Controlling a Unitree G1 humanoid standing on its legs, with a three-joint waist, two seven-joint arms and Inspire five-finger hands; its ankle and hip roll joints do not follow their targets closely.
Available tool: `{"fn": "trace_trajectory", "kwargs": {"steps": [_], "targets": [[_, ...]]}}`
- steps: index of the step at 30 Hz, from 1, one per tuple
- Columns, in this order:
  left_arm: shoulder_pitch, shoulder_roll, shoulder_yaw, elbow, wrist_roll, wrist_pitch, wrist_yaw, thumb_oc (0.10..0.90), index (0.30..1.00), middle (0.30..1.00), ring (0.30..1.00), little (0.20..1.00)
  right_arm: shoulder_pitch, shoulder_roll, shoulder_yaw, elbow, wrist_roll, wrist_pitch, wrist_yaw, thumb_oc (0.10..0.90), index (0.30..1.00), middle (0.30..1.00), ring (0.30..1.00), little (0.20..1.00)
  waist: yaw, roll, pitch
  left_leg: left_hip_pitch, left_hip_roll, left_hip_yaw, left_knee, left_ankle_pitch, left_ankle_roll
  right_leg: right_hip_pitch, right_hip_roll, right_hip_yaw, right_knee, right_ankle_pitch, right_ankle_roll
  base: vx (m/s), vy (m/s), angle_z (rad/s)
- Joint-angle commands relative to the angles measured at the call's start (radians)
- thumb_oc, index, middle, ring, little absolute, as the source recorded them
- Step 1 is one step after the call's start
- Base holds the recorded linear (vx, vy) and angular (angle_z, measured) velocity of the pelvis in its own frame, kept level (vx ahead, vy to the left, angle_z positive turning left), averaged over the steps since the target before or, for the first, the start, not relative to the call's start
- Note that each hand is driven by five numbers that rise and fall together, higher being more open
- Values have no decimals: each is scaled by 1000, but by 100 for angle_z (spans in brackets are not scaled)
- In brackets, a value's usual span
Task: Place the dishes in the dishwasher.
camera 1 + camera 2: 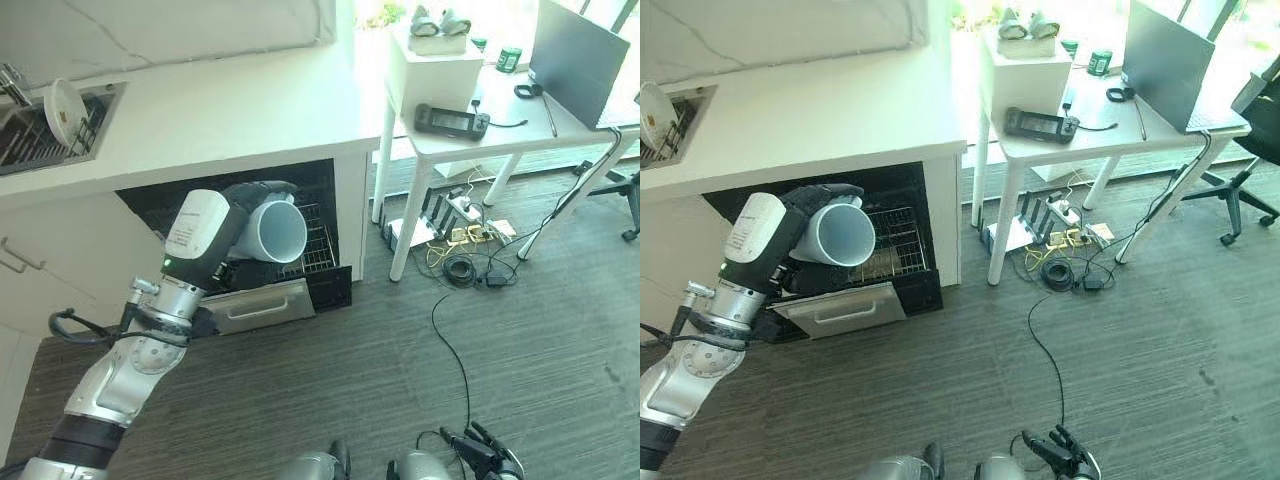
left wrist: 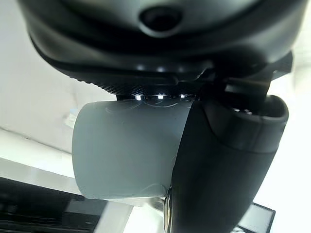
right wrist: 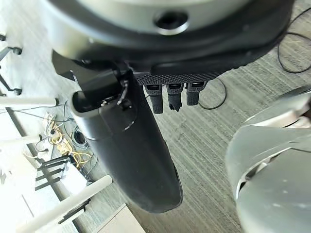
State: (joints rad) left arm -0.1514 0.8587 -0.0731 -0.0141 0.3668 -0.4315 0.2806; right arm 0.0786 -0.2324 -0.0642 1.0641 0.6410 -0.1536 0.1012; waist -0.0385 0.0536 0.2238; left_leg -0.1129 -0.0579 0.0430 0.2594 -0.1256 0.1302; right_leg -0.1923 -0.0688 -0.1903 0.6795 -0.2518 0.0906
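My left hand (image 1: 258, 190) is shut on a white cup (image 1: 272, 232) and holds it on its side, mouth turned to the right, in front of the open dishwasher (image 1: 325, 180) under the counter. In the left wrist view the cup (image 2: 126, 145) sits between palm and thumb (image 2: 228, 165). Behind the cup the wire rack (image 1: 318, 248) shows, and the pulled-out front panel (image 1: 262, 306) lies below. A white plate (image 1: 62, 108) stands in the sink's drying rack at the far left. My right hand (image 1: 485, 448) hangs low by the floor, its fingers (image 3: 170, 97) relaxed and holding nothing.
The white counter (image 1: 220, 100) runs over the dishwasher. To the right stands a white table (image 1: 500, 115) with a box, a controller and a laptop. A power strip and tangled cables (image 1: 460, 262) lie on the floor under it. A chair base (image 1: 625, 190) is at the far right.
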Motion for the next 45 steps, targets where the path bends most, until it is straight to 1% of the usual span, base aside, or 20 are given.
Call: {"fn": "trace_trajectory", "kwargs": {"steps": [1,4,7,10,12,14,16,17,19,20,21,23,25,28,33,35,38,40,43,45], "targets": [[-146,22,81,-74,-66,-31,81,400,300,300,300,300,24,-38,8,15,29,-47,10,800,900,900,900,900,-45,16,-36,4,-11,-54,41,-130,-66,56,53,58,-379,161,42,158,-233,30],[-144,49,99,-59,-87,-36,82,400,300,300,300,300,17,-41,8,40,19,-46,22,800,900,900,900,900,-45,-2,-39,22,-25,-55,41,-149,-70,5,51,51,-379,170,44,136,-151,37],[-130,61,114,-49,-115,-42,87,400,300,300,300,300,13,-49,9,63,33,-41,16,800,900,900,900,900,-35,-12,-62,15,-24,-41,41,-144,-77,16,63,72,-379,107,27,123,-153,16],[-124,51,109,-59,-106,-44,107,400,300,300,300,300,14,-64,0,69,26,-33,18,800,900,900,900,900,-35,-26,-69,40,-18,19,41,-136,-81,39,59,85,-379,76,16,120,-91,13],[-125,48,109,-73,-121,-51,105,400,300,300,300,300,21,-70,-5,45,22,-32,-3,800,900,900,900,900,-30,-55,-55,67,-30,83,41,-93,-93,64,22,76,-379,68,5,81,-88,29],[-139,54,113,-80,-148,-54,87,400,300,300,300,300,26,-81,-10,40,50,-45,-3,800,900,900,900,900,-19,-78,-31,7,-20,88,130,-33,-114,83,3,87,-379,64,-14,7,-43,56],[-151,57,118,-65,-164,-66,74,400,300,300,300,300,21,-97,-26,63,51,-61,29,800,900,900,900,900,-15,-81,-24,-28,25,93,121,-17,-129,96,-3,89,-379,52,-17,85,120,39],[-146,58,126,-65,-165,-63,78,400,300,300,300,300,13,-106,-36,78,34,-64,43,800,900,900,900,900,-13,-73,-30,-15,71,83,41,-10,-144,100,-4,88,-379,38,-11,152,261,19],[-137,56,131,-69,-162,-60,93,400,300,300,300,300,8,-113,-40,89,31,-66,48,800,900,900,900,900,-14,-52,-30,-47,133,59,41,-11,-168,109,6,84,-379,24,-10,127,283,18],[-132,47,130,-76,-152,-54,114,400,300,300,300,300,8,-122,-46,94,38,-68,50,800,900,900,900,900,-18,-36,-30,-97,209,31,41,13,-199,119,4,86,-379,6,-6,144,327,16],[-129,35,131,-81,-141,-53,121,400,300,300,300,300,10,-127,-53,96,42,-71,55,800,900,900,900,900,-22,-28,-31,-123,248,19,41,30,-215,126,-1,87,-379,-3,-4,176,387,10],[-126,0,134,-85,-109,-72,125,400,300,300,300,300,22,-134,-71,88,52,-80,67,800,900,900,900,900,-38,-11,-36,-140,304,42,41,43,-235,144,-26,62,-379,-16,6,173,372,12],[-124,-20,128,-88,-86,-75,125,400,300,300,300,300,27,-131,-76,74,56,-80,56,800,900,900,900,900,-47,-7,-40,-141,317,64,41,44,-242,151,-44,47,-379,-16,12,168,363,-5],[-131,-77,96,-108,1,-45,127,400,300,300,300,300,40,-111,-83,54,92,-72,24,800,900,900,900,900,-49,5,-53,-108,246,19,41,5,-231,167,-80,61,-379,-1,26,214,408,-2],[-144,-81,75,-100,31,-42,155,400,300,300,300,300,47,-75,-81,47,66,-89,-2,800,900,900,900,900,-36,8,-64,-67,143,-10,41,-51,-192,168,-123,66,-379,26,52,116,230,-5],[-146,-79,73,-98,31,-45,157,400,300,300,300,300,46,-73,-81,45,69,-91,-5,800,900,900,900,900,-34,7,-65,-65,136,-10,41,-54,-188,168,-126,65,-379,27,54,46,89,24],[-140,-60,74,-105,12,-63,146,400,300,300,300,300,36,-57,-82,23,75,-90,-30,800,900,900,900,900,-12,6,-73,-48,105,-9,41,-76,-148,180,-131,47,-379,34,62,109,139,7],[-136,-41,74,-122,0,-54,125,400,300,300,300,300,29,-45,-77,3,73,-75,-48,800,900,900,900,900,-5,8,-74,-34,92,-9,41,-93,-112,195,-119,30,-379,87,73,139,133,-7],[-133,-19,80,-122,-6,-30,115,400,300,300,300,300,20,-41,-66,-5,54,-45,-50,800,900,900,900,900,-2,15,-64,-17,101,19,41,-109,-98,162,-118,-12,-329,155,78,76,59,-10],[-146,-5,81,-124,-13,-8,116,400,300,300,300,300,4,-38,-47,7,50,-40,-40,800,900,900,900,900,-3,0,-60,-17,111,54,41,-117,-116,104,-113,-18,-379,120,83,41,-123,-39]]}}
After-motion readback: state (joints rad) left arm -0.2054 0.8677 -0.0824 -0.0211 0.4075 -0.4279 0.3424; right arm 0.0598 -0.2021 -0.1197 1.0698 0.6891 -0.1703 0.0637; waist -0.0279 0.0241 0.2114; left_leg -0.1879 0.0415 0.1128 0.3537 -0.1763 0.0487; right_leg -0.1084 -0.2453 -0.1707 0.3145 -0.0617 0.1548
